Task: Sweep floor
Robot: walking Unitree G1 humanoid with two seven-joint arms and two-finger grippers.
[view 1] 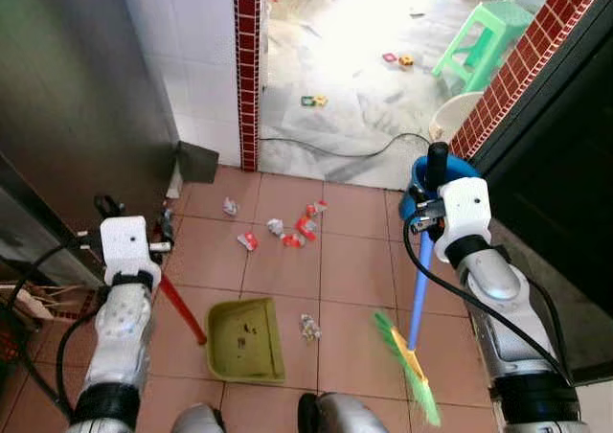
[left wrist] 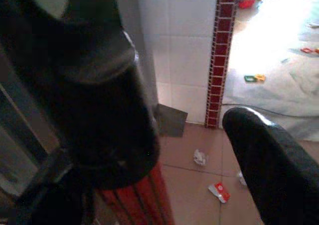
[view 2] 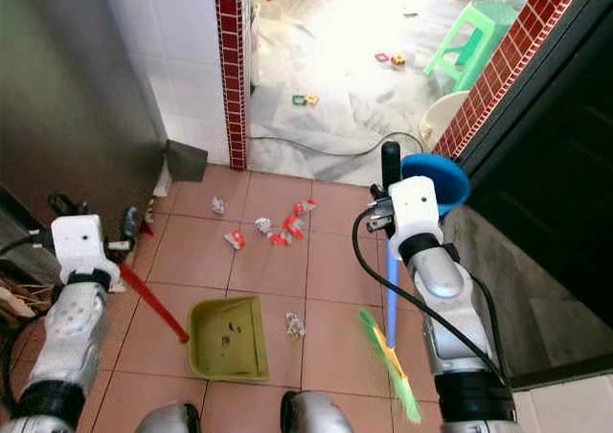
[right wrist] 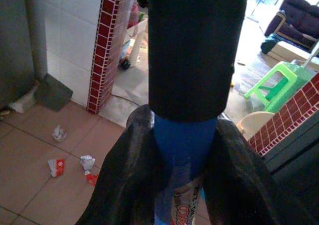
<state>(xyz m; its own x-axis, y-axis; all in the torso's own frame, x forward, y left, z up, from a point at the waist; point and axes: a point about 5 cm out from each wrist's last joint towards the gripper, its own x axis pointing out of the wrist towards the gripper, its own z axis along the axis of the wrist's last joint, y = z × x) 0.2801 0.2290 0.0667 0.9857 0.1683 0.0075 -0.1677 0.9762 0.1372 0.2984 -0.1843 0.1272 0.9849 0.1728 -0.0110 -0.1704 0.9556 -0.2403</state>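
Right gripper [view 1: 429, 213], right of centre in the left eye frame, fingers closed round the blue broom [view 1: 418, 299] handle just under its black cap. Green bristles low, lower centre-right, blurred, so floor contact hard to judge. Left gripper [view 1: 158, 237] at the left edge, fingers apparently open around the red stick of the dustpan [view 1: 244, 339] (wrist view too close to be sure). Pan flat on the tiled floor [view 1: 350, 270] at lower centre, mouth toward the right, litter [view 1: 287, 230] strewn above it mid-frame. One crumpled scrap [view 1: 309, 328] just beside the pan's right rim. Litter likely light paper and wrappers, easily scattered. Broom light, handle stiff, bristles soft; high grip gives reach, a lower one more control.
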